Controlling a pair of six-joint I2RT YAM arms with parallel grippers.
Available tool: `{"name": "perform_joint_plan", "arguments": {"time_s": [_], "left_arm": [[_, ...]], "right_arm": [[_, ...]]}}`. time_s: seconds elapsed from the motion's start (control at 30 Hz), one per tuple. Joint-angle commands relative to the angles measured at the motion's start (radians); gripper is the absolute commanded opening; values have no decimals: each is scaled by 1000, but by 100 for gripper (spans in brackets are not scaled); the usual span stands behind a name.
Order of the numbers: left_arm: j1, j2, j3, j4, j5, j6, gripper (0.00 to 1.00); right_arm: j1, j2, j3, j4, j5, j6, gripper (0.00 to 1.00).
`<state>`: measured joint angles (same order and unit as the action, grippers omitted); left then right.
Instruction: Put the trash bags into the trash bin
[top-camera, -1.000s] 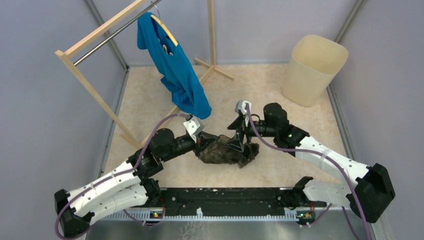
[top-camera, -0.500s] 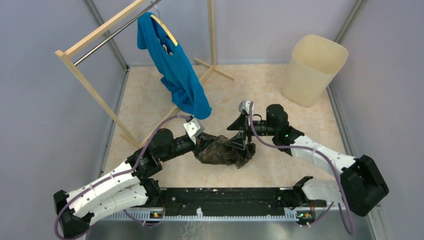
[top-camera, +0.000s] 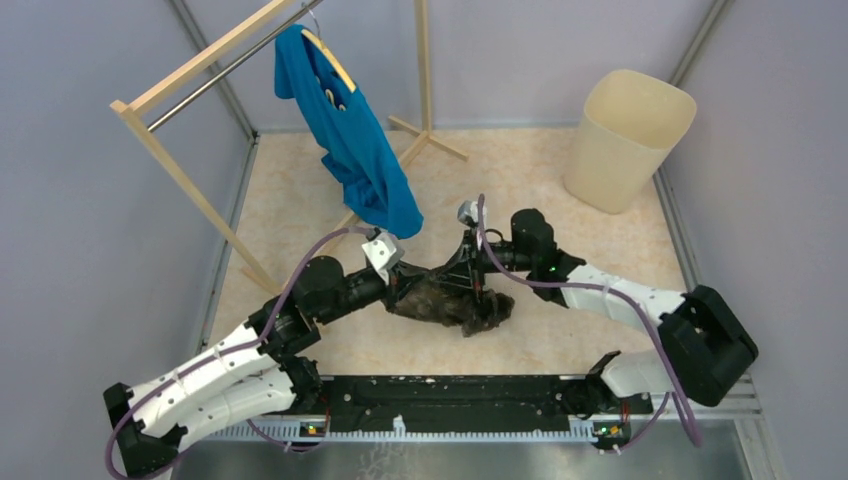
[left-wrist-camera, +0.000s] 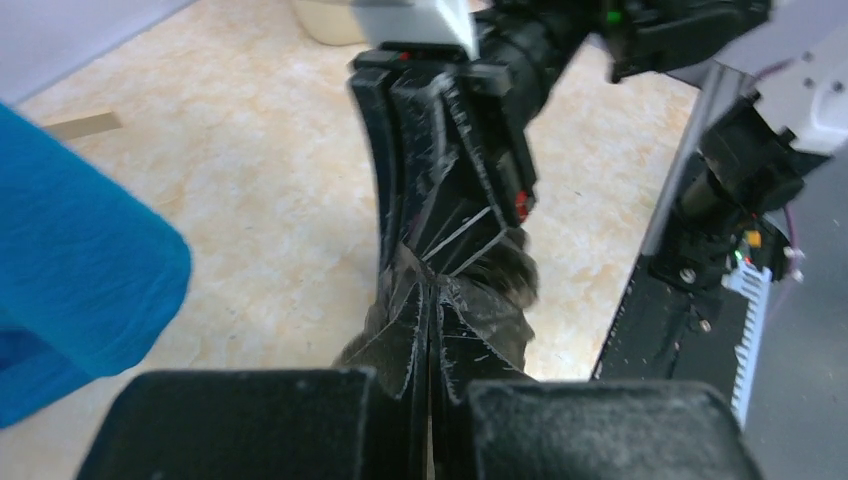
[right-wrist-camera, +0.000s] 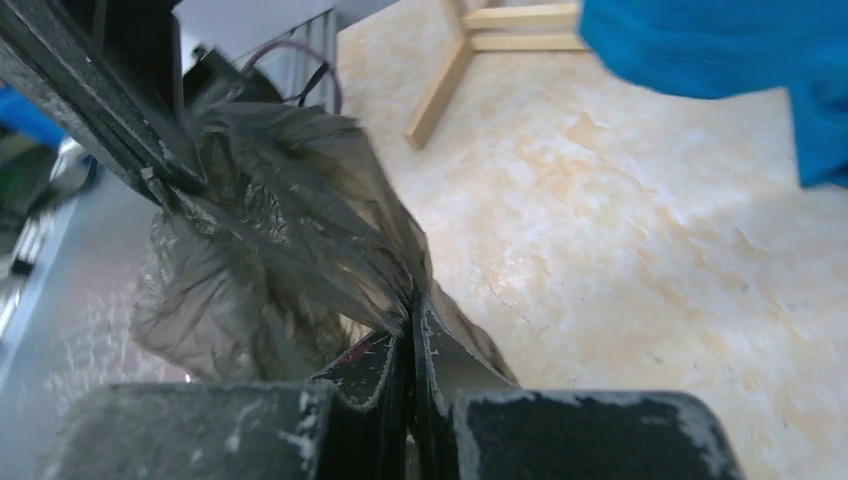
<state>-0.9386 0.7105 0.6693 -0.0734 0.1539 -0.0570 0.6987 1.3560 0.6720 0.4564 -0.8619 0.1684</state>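
Bag (top-camera: 452, 303) apparently pinched inside left gripper (left-wrist-camera: 428, 305) and right gripper (right-wrist-camera: 412, 310)

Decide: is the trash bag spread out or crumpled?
Crumpled. The trash bag is a wrinkled wad, pinched by the left gripper and right gripper.

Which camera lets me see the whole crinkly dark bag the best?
The top camera. It shows the whole trash bag bunched up between the left gripper and the right gripper. The right wrist camera shows a big crinkly see-through piece, close up. The left wrist camera shows only a small pinched bit.
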Motion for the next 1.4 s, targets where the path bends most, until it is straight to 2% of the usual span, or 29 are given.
{"name": "perform_joint_plan", "arguments": {"time_s": [0.0,0.03,0.1,0.13,0.2,0.27,0.37,0.43,0.6,0.67,0.77,0.87,1.0,1.13,1.37], "left_arm": [[0,-35,80,-32,-286,-82,0],[0,-38,96,-65,-388,-126,5],[0,-45,126,-137,-588,-238,26],[1,-51,132,-157,-644,-281,38],[1,-65,128,-138,-623,-299,57],[1,-71,113,-118,-571,-314,76],[1,-60,88,-140,-522,-370,92],[1,-46,62,-168,-490,-413,98],[1,5,-53,-129,-369,-527,98],[3,37,-90,-94,-345,-565,98],[21,115,-107,-4,-281,-585,98],[57,231,-100,103,-199,-579,97],[102,429,-42,198,-88,-557,89],[106,642,70,223,-74,-511,85],[121,893,215,352,-117,-460,84]], "right_arm": [[3,-173,86,-176,319,257,0],[2,-220,98,-274,452,350,0],[-10,-294,113,-530,739,592,0],[-34,-310,116,-616,772,674,0],[-106,-319,118,-702,770,755,0],[-139,-312,110,-723,784,756,0],[-159,-261,125,-699,706,678,0],[-185,-225,125,-661,605,598,0],[-272,-190,37,-594,505,485,0],[-300,-175,24,-635,562,432,0],[-303,-155,15,-706,733,357,0],[-302,-140,-10,-687,723,306,0],[-303,-129,-30,-643,666,275,0],[-303,-139,-53,-592,619,263,0],[-303,-144,-62,-558,550,268,0]]}}
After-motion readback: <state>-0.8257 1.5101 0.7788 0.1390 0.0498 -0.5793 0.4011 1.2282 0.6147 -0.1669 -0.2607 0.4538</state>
